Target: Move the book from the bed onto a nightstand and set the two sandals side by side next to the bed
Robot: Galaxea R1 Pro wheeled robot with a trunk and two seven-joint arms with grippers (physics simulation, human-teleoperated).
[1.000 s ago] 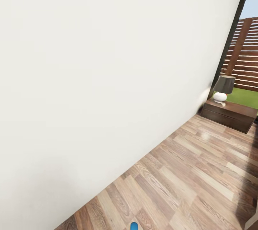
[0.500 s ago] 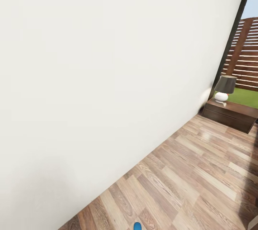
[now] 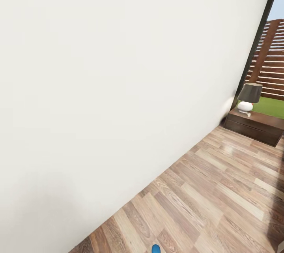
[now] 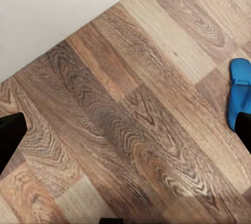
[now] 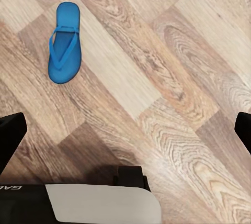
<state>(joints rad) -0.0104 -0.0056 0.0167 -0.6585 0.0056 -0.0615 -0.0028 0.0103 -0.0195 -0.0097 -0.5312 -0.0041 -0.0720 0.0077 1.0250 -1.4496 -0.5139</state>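
Observation:
A blue sandal (image 5: pixel 65 43) lies flat on the wood-plank floor below my right gripper (image 5: pixel 125 132), which is open with nothing between its dark fingertips (image 5: pixel 10 136). In the left wrist view a blue sandal (image 4: pixel 240 94) lies on the floor beside one fingertip of my left gripper (image 4: pixel 125 140), also open and empty. The tip of a blue sandal (image 3: pixel 156 249) shows at the bottom edge of the head view. I cannot tell whether these are the same sandal. A dark brown nightstand (image 3: pixel 256 124) stands at the far right by the wall. The book and the bed are out of view.
A plain white wall (image 3: pixel 118 87) runs close along my left. A lamp (image 3: pixel 248 97) with a dark shade and white base stands on the nightstand. Behind it a dark-framed window (image 3: pixel 272 63) shows a slatted fence and grass. Wood floor (image 3: pixel 221 190) stretches toward the nightstand.
The whole head view has shifted slightly: the camera has moved. In the picture the sandal tip and nightstand have drifted a little to the right.

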